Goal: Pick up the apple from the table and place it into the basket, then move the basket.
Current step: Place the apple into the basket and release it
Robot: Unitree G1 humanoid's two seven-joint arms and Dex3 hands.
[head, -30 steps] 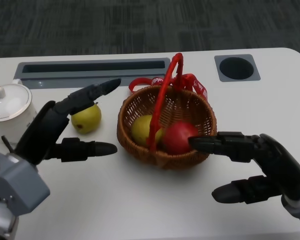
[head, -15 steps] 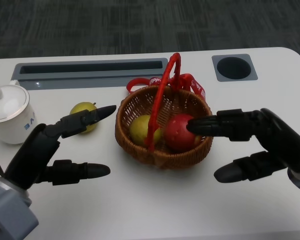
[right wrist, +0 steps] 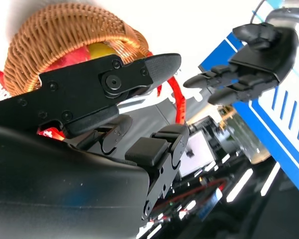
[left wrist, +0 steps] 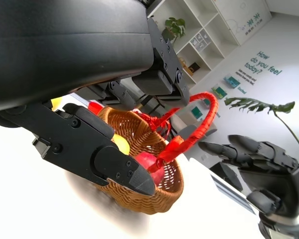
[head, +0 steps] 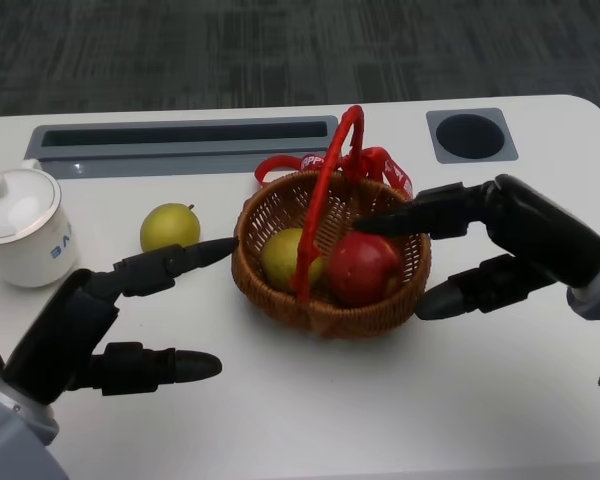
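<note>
The red apple [head: 361, 266] already lies in the basket [head: 325, 315]; the left hand [head: 100, 320] and right hand [head: 490, 245], both spread wide and empty, flank it, so moving it remains.

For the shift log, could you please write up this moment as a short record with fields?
basket: wicker basket with a red handle, mid-table
in basket: red apple and a yellow-green fruit
outside basket: another yellow-green fruit on the table, between the basket and a white lidded pot
left hand: open, holds nothing, fingers pointing toward the basket
right hand: open, one finger over the apple, another outside the rim; contact unclear
task state: apple in basket; basket not gripped
</note>
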